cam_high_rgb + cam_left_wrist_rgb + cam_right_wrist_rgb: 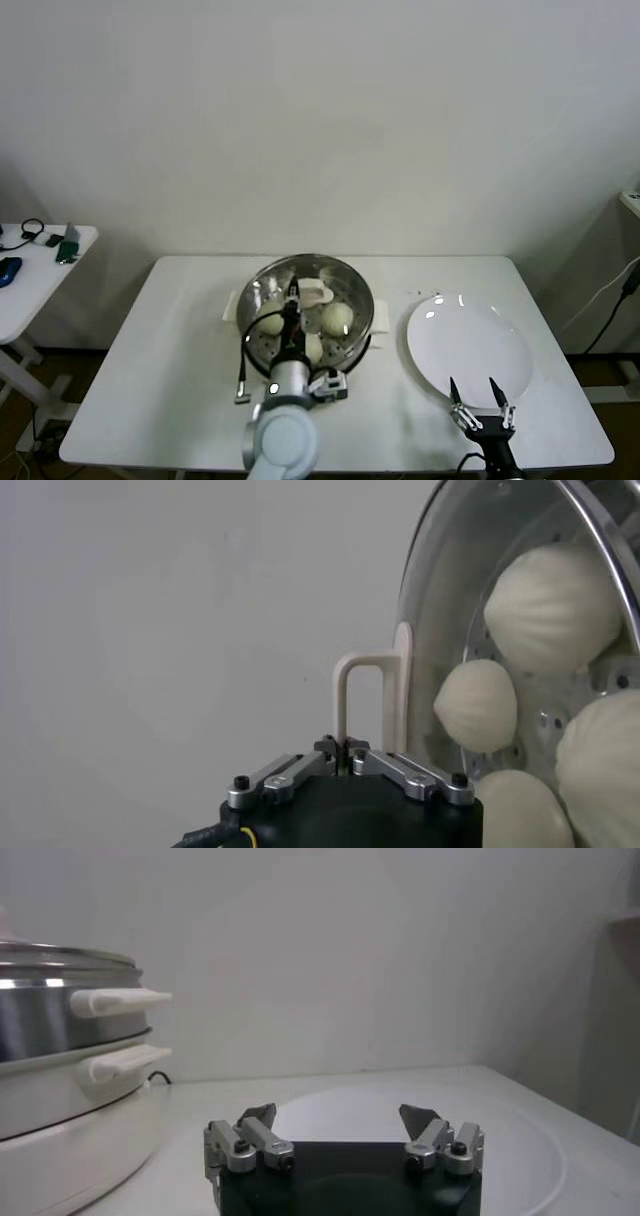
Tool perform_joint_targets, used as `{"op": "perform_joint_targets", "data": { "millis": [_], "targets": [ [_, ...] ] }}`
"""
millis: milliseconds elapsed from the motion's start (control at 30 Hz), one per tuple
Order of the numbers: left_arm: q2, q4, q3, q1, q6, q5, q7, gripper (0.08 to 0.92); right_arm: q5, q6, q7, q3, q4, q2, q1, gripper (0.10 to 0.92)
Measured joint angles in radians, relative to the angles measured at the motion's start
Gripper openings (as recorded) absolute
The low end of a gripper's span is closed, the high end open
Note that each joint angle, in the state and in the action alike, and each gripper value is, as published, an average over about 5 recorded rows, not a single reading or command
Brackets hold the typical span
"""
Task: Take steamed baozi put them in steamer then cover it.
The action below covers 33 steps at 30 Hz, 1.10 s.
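The steamer point(358, 290), a shiny steel basket on a cream-white pot base, stands mid-table. Several cream-white baozi point(338, 318) lie inside it and show through the glass in the left wrist view point(552, 605). The clear glass cover point(440, 600) with its metal rim lies over the basket. My left gripper point(292, 297) is directly above it, shut on the cover's cream bar handle point(365, 680). My right gripper point(481, 400) hovers open and empty over the near edge of the white plate, right of the steamer point(50, 1028).
An empty flat white plate point(468, 345) lies right of the steamer. A black cable point(242, 365) runs along the steamer's left side. A small side table point(40, 262) with loose items stands far left. A plain wall rises behind the table.
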Motion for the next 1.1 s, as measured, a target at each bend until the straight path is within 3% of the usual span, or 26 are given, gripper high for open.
{"op": "perform_joint_targets", "data": {
  "millis": [767, 1100],
  "targets": [
    [-0.005, 0.031, -0.012, 0.002, -0.017, 0.015, -0.032, 0.151, -0.004, 0.008, -0.002, 0.006, 0.005, 0.003, -0.001, 0.823],
    [0.004, 0.002, 0.001, 0.016, -0.011, -0.007, -0.024, 0.420, -0.002, 0.004, 0.005, 0.003, 0.007, 0.001, 0.000, 0.823]
  ]
}}
